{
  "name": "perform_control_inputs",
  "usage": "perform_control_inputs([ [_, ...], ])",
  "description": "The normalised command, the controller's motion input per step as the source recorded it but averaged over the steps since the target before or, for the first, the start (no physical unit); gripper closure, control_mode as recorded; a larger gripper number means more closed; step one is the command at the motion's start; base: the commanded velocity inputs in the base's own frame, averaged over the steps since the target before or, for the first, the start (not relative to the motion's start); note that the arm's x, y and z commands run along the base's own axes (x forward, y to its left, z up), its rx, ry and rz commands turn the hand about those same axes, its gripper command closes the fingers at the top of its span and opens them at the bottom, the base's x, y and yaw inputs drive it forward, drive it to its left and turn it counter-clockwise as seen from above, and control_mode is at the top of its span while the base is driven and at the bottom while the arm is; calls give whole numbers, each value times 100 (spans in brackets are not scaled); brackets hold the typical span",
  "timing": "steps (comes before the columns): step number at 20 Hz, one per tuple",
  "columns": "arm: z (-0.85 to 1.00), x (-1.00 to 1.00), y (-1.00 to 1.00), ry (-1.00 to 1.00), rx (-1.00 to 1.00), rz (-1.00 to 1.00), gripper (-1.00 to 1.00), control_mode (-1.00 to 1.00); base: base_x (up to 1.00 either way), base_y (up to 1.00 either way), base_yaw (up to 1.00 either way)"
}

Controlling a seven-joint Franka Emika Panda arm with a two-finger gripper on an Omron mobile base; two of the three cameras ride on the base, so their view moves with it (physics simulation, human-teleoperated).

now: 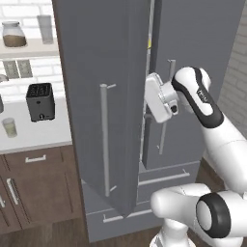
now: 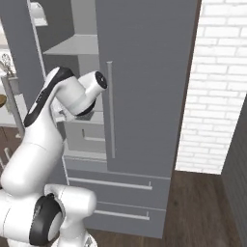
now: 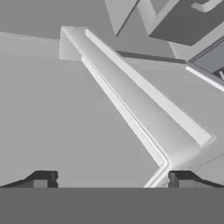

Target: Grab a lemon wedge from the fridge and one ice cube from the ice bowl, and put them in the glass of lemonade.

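Note:
The grey fridge (image 1: 193,43) stands with its left door (image 1: 106,72) swung out toward me. My hand (image 1: 161,99) reaches into the gap between the doors. In the hand view my gripper (image 3: 111,179) is open, with nothing between its fingertips (image 3: 43,178), and it faces a pale shelf edge (image 3: 144,105) inside the fridge. A tiny yellow speck (image 1: 149,44) shows high in the gap; it may be the lemon wedge, but it is too small to tell. The glass of lemonade (image 1: 9,127) sits on the counter at the far left. The ice bowl is out of view.
A black toaster (image 1: 40,101) stands on the white counter (image 1: 43,135) near the glass. A jar (image 1: 13,34) and a tall glass (image 1: 45,28) sit on a wall shelf. In the right base view a white brick wall (image 2: 217,87) flanks the fridge, with open wood floor (image 2: 202,207) below.

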Motion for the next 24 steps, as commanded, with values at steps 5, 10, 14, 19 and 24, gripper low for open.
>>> perform_control_inputs([
  [5,0,-29,100,4,2,7,-100,-100,0,0,0],
  [10,-3,-6,100,2,1,1,-100,-100,0,0,0],
  [14,-16,0,100,0,0,0,-100,-100,0,0,0],
  [19,-5,1,44,2,1,1,-100,-100,0,0,0],
  [24,50,-21,-65,-6,0,-3,-100,-100,0,0,0],
])
